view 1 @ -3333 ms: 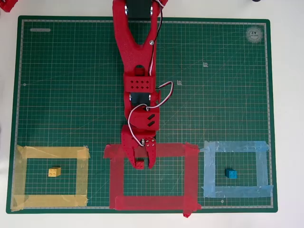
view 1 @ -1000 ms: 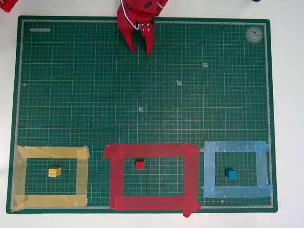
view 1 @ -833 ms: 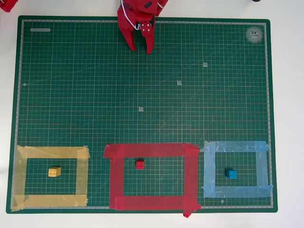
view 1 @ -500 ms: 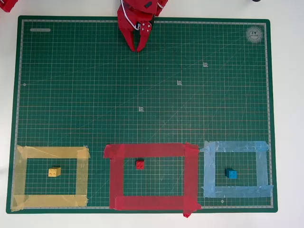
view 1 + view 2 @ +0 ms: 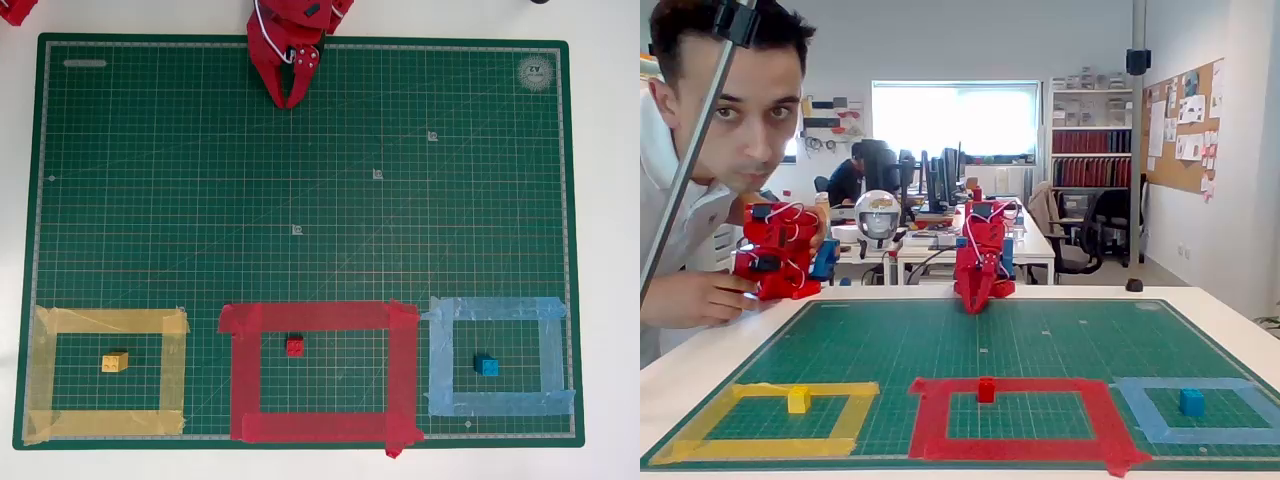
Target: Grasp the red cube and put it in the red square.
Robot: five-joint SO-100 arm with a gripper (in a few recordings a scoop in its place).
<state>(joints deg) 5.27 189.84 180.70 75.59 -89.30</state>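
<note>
While the red cube (image 5: 295, 346) sits on the green mat (image 5: 300, 200) inside the red square (image 5: 320, 428), it lies in the upper left part of that outline, close to the top strip of tape and apart from the strips on all sides. Seen from the fixed view, the same cube (image 5: 986, 389) stands just inside the far strip of the red square (image 5: 1015, 447), lower centre of the frame.

At the top edge of the overhead view, slightly left of centre, the red claw (image 5: 289, 100) points down toward the mat with its two fingers drawn together at the tips and nothing between them. From the fixed view the claw (image 5: 975, 303) hangs at the far edge of the mat, well apart from the cube.

A yellow cube (image 5: 114, 362) rests inside the yellow tape outline (image 5: 105, 321) at lower left of the overhead view, and a blue cube (image 5: 487, 366) inside the light blue tape outline (image 5: 495, 308) at lower right. The mat lies on a white bench (image 5: 605, 240). A person (image 5: 700, 140) leans in at the left of the fixed view.
</note>
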